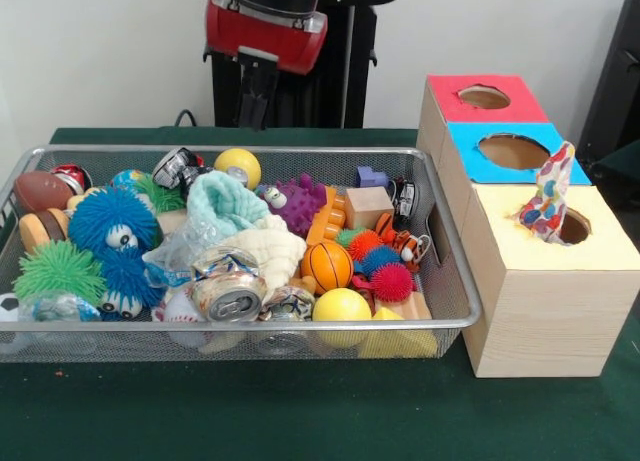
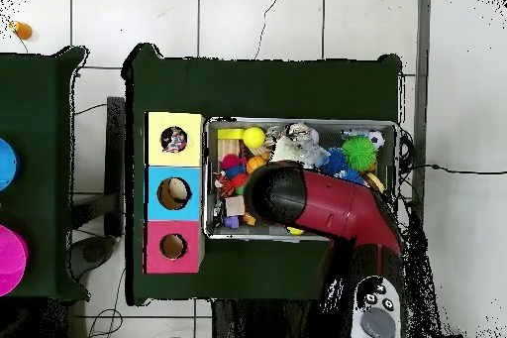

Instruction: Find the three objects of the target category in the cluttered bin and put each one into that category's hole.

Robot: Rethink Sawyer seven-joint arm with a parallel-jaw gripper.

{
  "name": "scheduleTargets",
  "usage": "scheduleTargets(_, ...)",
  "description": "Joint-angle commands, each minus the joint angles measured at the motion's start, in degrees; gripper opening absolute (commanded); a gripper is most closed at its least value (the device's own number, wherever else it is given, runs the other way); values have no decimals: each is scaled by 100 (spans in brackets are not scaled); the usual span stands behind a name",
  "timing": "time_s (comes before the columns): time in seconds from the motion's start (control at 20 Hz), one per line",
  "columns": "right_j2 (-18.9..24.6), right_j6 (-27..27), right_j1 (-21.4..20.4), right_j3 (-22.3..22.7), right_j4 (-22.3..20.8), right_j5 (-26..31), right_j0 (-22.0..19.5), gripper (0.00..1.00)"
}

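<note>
The wire mesh bin [image 1: 240, 326] is full of toys and sits left of three wooden boxes. One white cloth with coloured spots [image 1: 546, 205] hangs half in the yellow-surround hole [image 1: 574, 227], its upper end sticking up above the rim. It also shows inside that hole in the overhead view [image 2: 174, 140]. No other spotted cloth shows in the bin. My gripper [image 1: 256, 93] hangs below the red and black arm, high above the bin's far side and touching nothing. In the overhead view the arm [image 2: 327, 205] covers the middle of the bin [image 2: 207, 180].
The blue-surround hole [image 1: 513, 150] and the red-surround hole [image 1: 484, 97] lie behind the yellow one. The bin holds a cream knit piece [image 1: 262, 249], a teal knit piece [image 1: 220, 201], a crushed can [image 1: 228, 293], balls and spiky toys.
</note>
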Motion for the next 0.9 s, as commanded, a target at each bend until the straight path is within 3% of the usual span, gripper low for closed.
scheduleTargets(0.05, 736, -114, 134, 843, -614, -628, -264, 0)
scheduleTargets(0.45, 710, -123, 269, 766, -1220, -932, -489, 0)
scheduleTargets(0.9, 1023, -288, 395, 581, -1776, -1138, -1064, 0)
